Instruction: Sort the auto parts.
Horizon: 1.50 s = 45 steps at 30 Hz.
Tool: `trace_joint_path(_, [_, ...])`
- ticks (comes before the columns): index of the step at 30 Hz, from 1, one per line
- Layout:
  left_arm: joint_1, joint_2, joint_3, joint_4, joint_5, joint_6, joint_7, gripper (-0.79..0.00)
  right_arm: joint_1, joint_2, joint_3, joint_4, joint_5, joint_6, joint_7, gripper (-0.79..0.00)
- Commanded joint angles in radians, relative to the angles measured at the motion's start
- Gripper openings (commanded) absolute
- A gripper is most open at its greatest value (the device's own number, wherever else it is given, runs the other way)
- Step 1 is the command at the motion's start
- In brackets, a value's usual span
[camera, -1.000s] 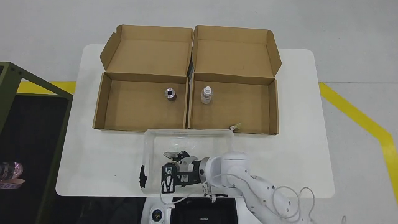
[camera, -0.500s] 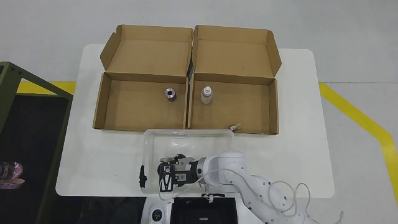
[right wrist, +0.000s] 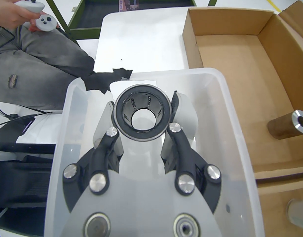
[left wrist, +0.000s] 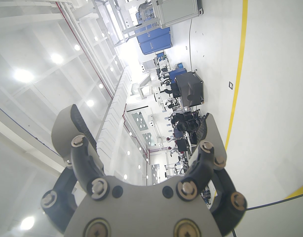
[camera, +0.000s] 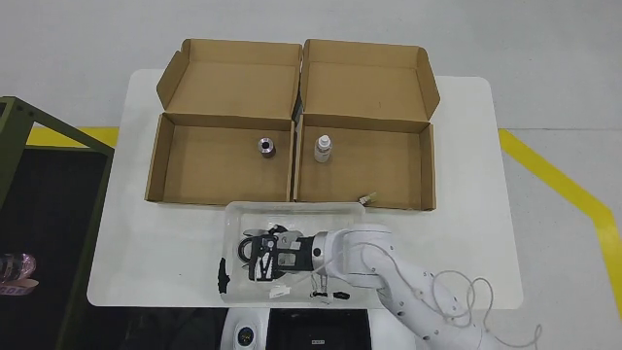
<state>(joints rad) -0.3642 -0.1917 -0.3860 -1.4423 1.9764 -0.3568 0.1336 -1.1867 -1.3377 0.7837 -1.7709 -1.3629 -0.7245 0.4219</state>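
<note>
Two open cardboard boxes sit side by side on the white table [camera: 466,233], with a clear bin [right wrist: 223,92] just in front of them on my side. My right gripper [right wrist: 142,109] hangs over the bin, its fingers clamped snugly on a sleeve-shaped bearing [right wrist: 151,102] whose bore faces the wrist camera. The left box [camera: 209,170] holds a metal cylinder [camera: 263,146], and the right box [camera: 389,165] holds a small white part [camera: 323,148]. My left gripper [left wrist: 139,122] points up into the hall, jaws spread wide with nothing between them.
</note>
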Motion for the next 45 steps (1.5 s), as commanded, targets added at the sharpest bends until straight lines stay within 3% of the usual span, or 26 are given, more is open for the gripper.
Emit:
trace_joint_path(1, [0.0, 0.0, 0.0, 0.0, 0.0, 0.0, 0.0, 0.0, 0.0, 0.002, 0.013, -0.012, 0.014, 0.005, -0.004, -0.785])
trace_joint_path(25, [0.0, 0.0, 0.0, 0.0, 0.0, 0.0, 0.0, 0.0, 0.101, -0.006, 0.058, -0.019, 0.167, 0.102, -0.014, -0.785])
trace_joint_path(45, [0.0, 0.0, 0.0, 0.0, 0.0, 0.0, 0.0, 0.0, 0.281, -0.049, -0.003, 0.154, 0.114, 0.232, 0.009, -0.785])
